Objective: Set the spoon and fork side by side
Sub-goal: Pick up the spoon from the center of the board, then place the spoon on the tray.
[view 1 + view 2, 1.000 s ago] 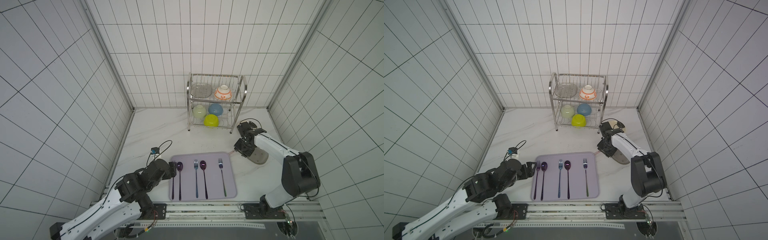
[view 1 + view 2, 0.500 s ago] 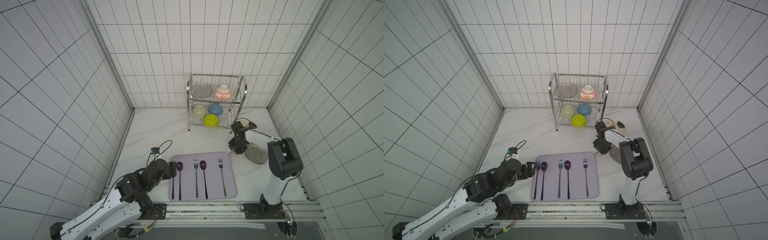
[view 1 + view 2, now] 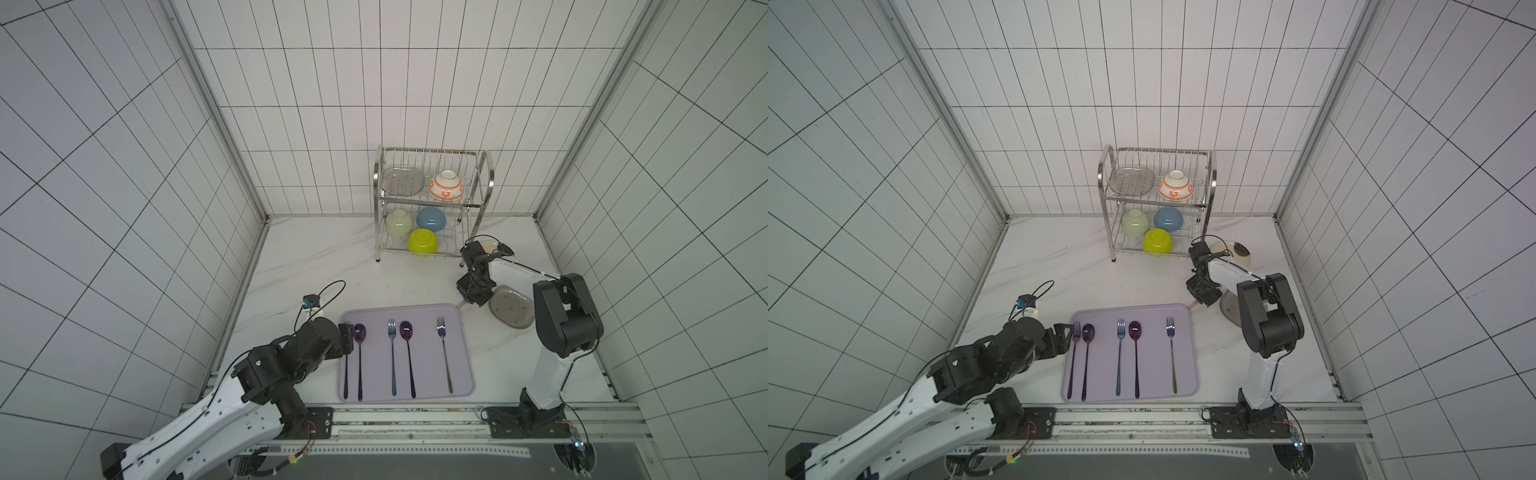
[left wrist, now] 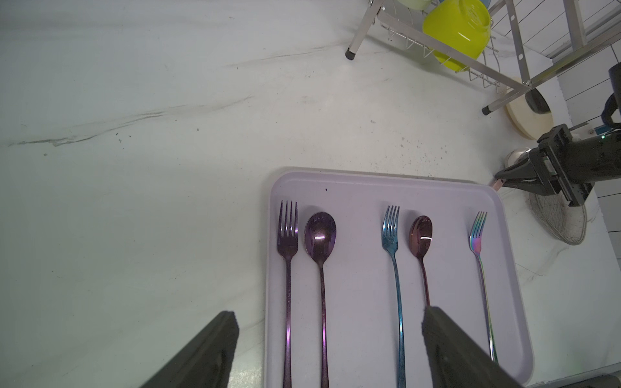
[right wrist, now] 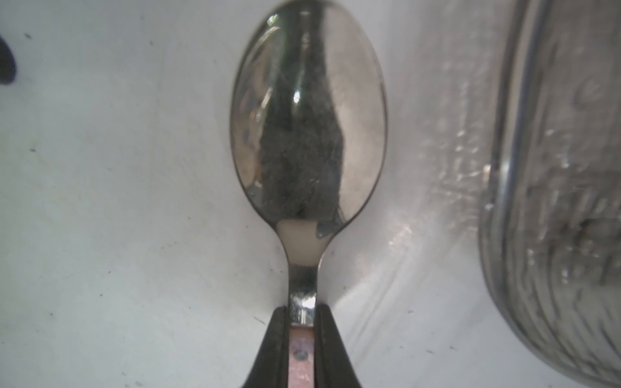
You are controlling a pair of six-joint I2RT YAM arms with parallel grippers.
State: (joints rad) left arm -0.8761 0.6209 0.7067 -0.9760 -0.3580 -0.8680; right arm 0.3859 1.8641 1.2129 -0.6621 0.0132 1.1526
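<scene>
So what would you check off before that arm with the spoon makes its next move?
1. Grip: right end effector shut on the spoon handle: ok.
2. Lift: spoon off the table: cannot tell.
3. Clearance: glass dish apart from the spoon: ok, though close.
4. Landing spot: bare tray room beside the lone fork: ok.
5. Other arm: left end effector open, empty, away from that fork: ok.
</scene>
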